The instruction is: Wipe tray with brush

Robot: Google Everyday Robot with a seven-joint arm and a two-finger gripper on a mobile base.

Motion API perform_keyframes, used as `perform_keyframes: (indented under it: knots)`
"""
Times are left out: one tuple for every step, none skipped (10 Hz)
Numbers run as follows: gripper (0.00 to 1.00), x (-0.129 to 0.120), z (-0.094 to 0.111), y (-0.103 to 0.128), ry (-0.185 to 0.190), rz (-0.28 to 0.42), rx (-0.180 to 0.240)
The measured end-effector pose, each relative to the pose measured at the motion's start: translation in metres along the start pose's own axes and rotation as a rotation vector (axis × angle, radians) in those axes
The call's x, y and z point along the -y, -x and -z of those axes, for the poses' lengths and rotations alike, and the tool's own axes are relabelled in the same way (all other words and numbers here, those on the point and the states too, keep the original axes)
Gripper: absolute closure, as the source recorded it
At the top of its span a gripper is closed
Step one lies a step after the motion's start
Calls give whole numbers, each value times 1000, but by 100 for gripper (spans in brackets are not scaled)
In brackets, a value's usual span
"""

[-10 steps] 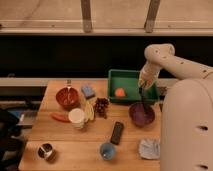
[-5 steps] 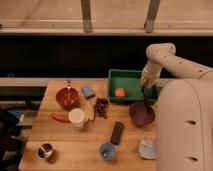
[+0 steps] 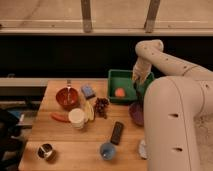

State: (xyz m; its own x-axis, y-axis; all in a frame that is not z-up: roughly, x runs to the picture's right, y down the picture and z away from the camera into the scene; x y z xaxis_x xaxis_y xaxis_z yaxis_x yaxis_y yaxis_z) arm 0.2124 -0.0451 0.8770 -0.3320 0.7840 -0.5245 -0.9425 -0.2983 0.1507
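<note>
One white arm reaches down from the right, and its gripper (image 3: 138, 84) hangs over the right end of the tray (image 3: 113, 80), a bright green rectangular tray sitting at the back right of the wooden table (image 3: 60, 137). The gripper's fingers are closed around the thin black handle of the brush (image 3: 137, 93), which points downward from the gripper toward the tray's right front corner; whether the brush head touches the tray floor cannot be told. An orange round object (image 3: 120, 92) lies inside the tray, left of the brush. Just in front of the tray, partly hidden by the robot's bulky white body, sits a purple bowl (image 3: 135, 114).

On the left half of the table, a red bowl (image 3: 66, 97) holds a utensil that sticks up from it. A blue sponge (image 3: 88, 91) lies just to its right, and a bunch of dark grapes (image 3: 101, 105) sits between the sponge and the tray. A banana (image 3: 89, 111) lies beside a white cup (image 3: 76, 118), with a red elongated item (image 3: 60, 117) left of the cup. Toward the front, a flat black bar (image 3: 116, 133) lies at an angle, a small blue cup (image 3: 107, 150) stands near the front edge, and a small dark can (image 3: 45, 151) sits at the front left corner
</note>
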Motion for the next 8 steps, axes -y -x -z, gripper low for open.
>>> perform_keyframes:
  knots:
    - [100,-5,1,-14,-10,32,-17]
    - [100,-5,5,-27,-29,59,-27]
    - [100,0,10,-43,-56,75,-41]
    - [100,5,14,-49,-72,70,-44]
    - [100,11,18,-51,-84,61,-42]
    - [100,19,25,-49,-99,42,-36]
    - [100,26,29,-41,-112,25,-28]
    - [100,33,31,-30,-123,4,-24]
